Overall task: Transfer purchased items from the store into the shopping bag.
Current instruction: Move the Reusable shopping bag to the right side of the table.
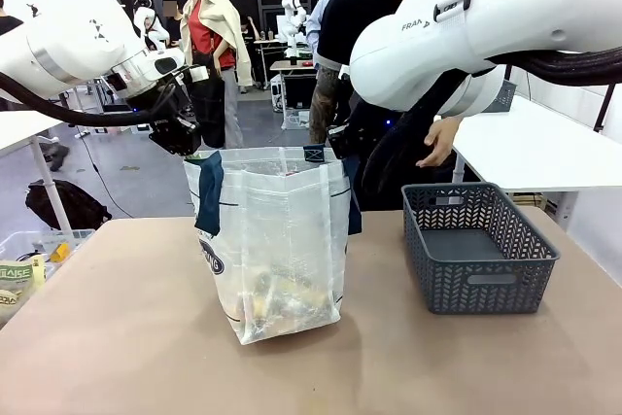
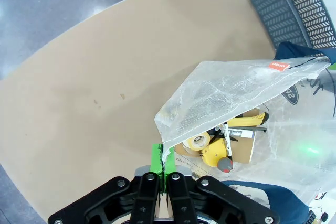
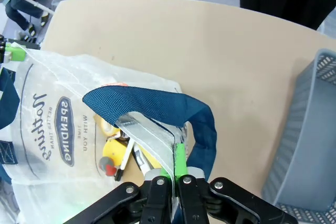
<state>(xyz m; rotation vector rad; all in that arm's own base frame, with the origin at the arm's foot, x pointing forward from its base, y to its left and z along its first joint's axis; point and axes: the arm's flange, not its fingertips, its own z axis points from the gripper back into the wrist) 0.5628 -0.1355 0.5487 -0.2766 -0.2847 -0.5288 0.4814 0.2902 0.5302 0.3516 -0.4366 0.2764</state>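
Observation:
The shopping bag (image 1: 277, 240) stands upright mid-table, translucent with navy handles. My left gripper (image 1: 191, 143) is shut on its left rim, and in the left wrist view the green pads (image 2: 156, 157) pinch the plastic edge (image 2: 173, 145). My right gripper (image 1: 342, 148) is shut on the opposite rim, beside a navy handle (image 3: 157, 107). Purchased items lie at the bag's bottom: a rounded yellow piece (image 2: 214, 153), a tape roll (image 2: 199, 141) and a yellow piece with a red knob (image 3: 111, 160). The store, a dark grey lattice basket (image 1: 476, 274), sits to the right with its floor bare.
A person stands behind the table with one hand (image 1: 442, 143) hanging above the basket's far side. A clear bin (image 1: 29, 259) with packets sits off the table's left edge. Bare tabletop (image 1: 437, 366) lies in front of the bag and the basket.

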